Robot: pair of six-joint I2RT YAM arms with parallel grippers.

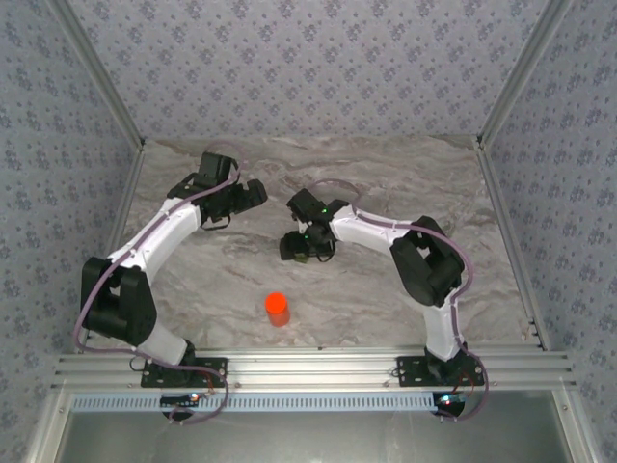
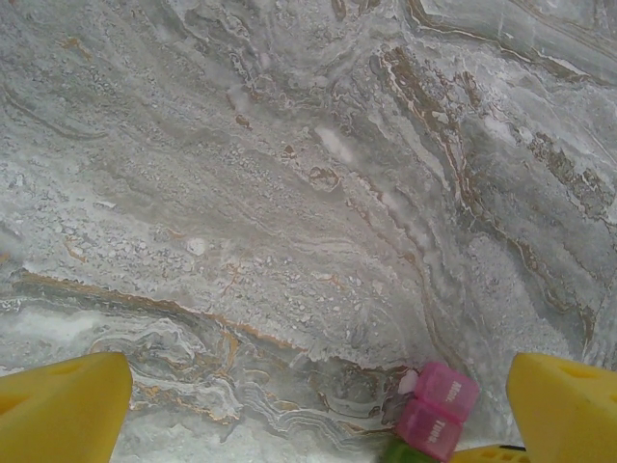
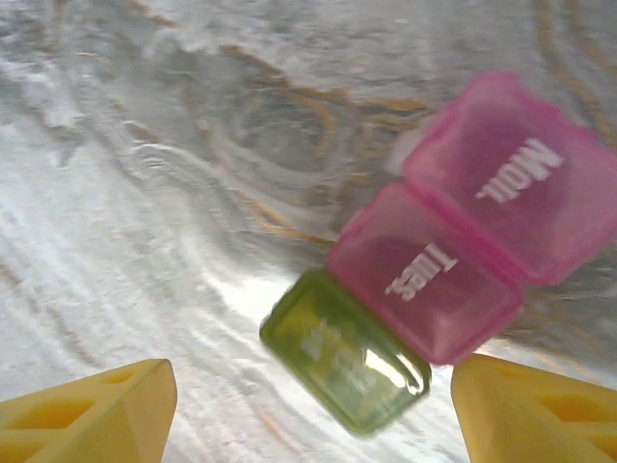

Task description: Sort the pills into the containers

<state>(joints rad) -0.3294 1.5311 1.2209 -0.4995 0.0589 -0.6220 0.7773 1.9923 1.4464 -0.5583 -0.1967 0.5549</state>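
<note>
Hovering over the middle of the desk (image 3: 145, 193), the right fingers (image 3: 87, 415) stand wide apart with nothing clamped between them. The pill box (image 3: 434, 260) lies flat on the stone-patterned top just beyond their tips. It is a short strip of three joined cells with all lids down. Two are pink cells (image 3: 482, 222) and one is a green cell (image 3: 347, 362).

In the right wrist view the strip's long axis runs on a slant. The green end sits low, in the gap between the two fingers. The pink end runs up and away toward the right finger's side. The fingers' closing line therefore crosses the strip at an angle, neither square to it nor along it. The nearest pink corner lies very close to the right-hand finger, and I cannot tell whether they touch.

The left fingers (image 2: 58, 405) are also spread fully and hold nothing. From that wrist the pill box (image 2: 436, 410) sits at the bottom edge, close to the right-hand finger and partly cut off.

By my reading the right arm is the better placed of the two. To square up on the box, its wrist would probably need a turn. The orange bottle (image 1: 277, 309) stands well apart, nearer the arm bases.
</note>
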